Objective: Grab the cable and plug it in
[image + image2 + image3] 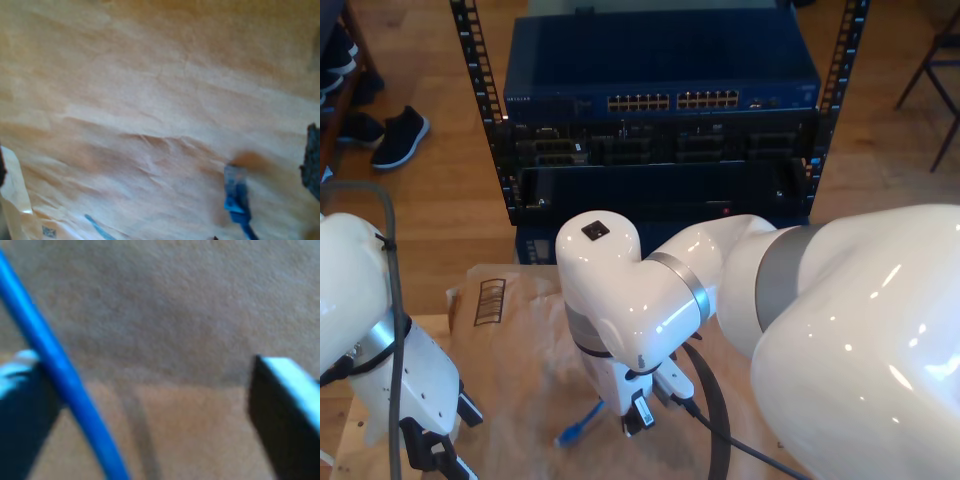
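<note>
My second gripper (155, 405) gapes open around the cable (60, 375): light, floppy, slick; first gripper's open; grab behind the plug (235, 187).

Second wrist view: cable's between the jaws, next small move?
Probably shut my second gripper. Its jaws stand open, with the cable running between them, close against one finger and well clear of the other, so closing should pinch it.

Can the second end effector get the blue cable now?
Probably yes. In the second wrist view the blue cable already runs between my second end effector's open fingers, close beside one finger, with bare brown paper behind it.
</note>
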Controlling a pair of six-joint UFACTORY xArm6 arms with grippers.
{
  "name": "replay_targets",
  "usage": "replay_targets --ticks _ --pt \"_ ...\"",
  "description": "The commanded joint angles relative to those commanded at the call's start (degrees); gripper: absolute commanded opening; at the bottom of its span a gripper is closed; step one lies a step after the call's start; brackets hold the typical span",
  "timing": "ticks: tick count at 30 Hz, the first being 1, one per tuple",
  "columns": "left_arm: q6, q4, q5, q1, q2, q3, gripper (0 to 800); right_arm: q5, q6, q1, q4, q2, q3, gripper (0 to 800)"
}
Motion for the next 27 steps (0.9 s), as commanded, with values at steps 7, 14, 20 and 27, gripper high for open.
replay_targets --ticks 7,14,20,27 --pt "0.0 0.0 0.35 0.0 -0.53 -0.35 800 -1.85 0.35 -0.35 0.53 -0.7 0.79 1" --pt "-1.32 -4.4 5.19 -0.97 0.26 -7.12 800 -1.23 8.44 -7.74 5.45 -15.12 7.65 1" --pt "2.29 -13.27 9.14 -1.41 2.64 -14.86 800 6.15 9.85 -14.68 11.6 -27.69 11.78 1" --pt "10.64 -32.7 18.81 0.09 5.71 -16.18 798 14.15 9.58 -19.6 21.27 -32.44 9.14 1"
